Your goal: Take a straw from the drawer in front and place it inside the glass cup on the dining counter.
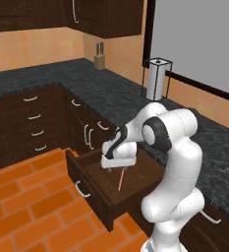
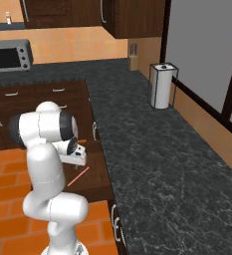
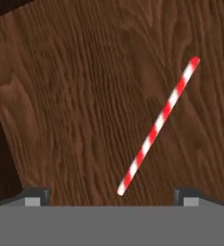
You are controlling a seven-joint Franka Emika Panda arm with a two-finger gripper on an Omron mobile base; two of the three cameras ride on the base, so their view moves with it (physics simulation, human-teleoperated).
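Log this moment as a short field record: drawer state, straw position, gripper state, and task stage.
drawer: dark brown wood drawer with curved silver handle, pulled open
straw: red-and-white striped straw lying flat on the drawer floor, untouched
gripper: white arm's two-finger gripper open, hovering above the straw, nearer its lower end
counter: black speckled granite worktop beside the drawer
task stage: straw not yet grasped

Orange tile floor (image 1: 22, 206), black granite worktop (image 2: 152, 149), dark cabinets (image 1: 22, 118), possibly window (image 1: 199, 39).
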